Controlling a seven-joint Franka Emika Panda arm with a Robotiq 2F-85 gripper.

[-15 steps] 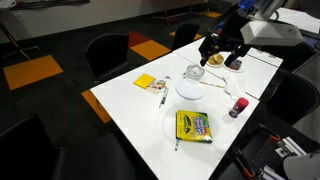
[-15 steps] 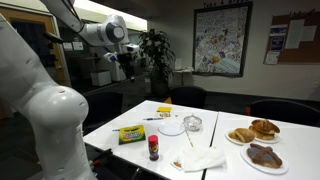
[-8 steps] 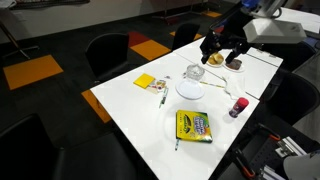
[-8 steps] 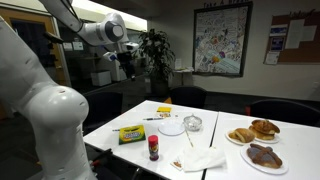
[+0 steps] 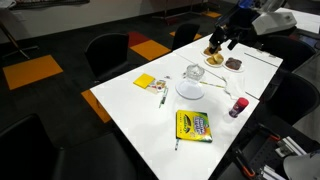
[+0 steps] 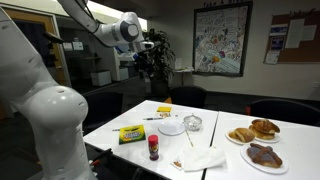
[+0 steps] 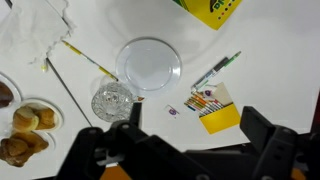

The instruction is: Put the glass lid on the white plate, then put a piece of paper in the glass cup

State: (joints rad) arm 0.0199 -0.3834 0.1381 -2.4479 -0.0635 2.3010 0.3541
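Your gripper (image 7: 193,128) hangs high above the table (image 5: 130,100), well clear of everything on it, with its two fingers (image 7: 131,128) spread wide and nothing between them. In both exterior views the arm reaches out over the table's edge with the gripper (image 5: 222,42) pointing down.

Straight below, the wrist view shows the white plate (image 7: 150,65) bare, and just beside it the glass cup (image 7: 113,100). The glass lid cannot be told apart from the cup at this size. Yellow sticky notes (image 7: 218,115) and a green pen (image 7: 215,72) lie on the plate's other side.

Around them are the crayon box (image 5: 193,126), a dark bottle with a red cap (image 5: 238,106), a crumpled white napkin (image 6: 205,158), and two plates of pastries (image 6: 253,132). Nothing stands above the plate or the cup.

Compared with half a second ago, your gripper sits higher in an exterior view, and in the one from across the room (image 6: 150,65) it has swung closer to the table. Everything on the table lies where it was.
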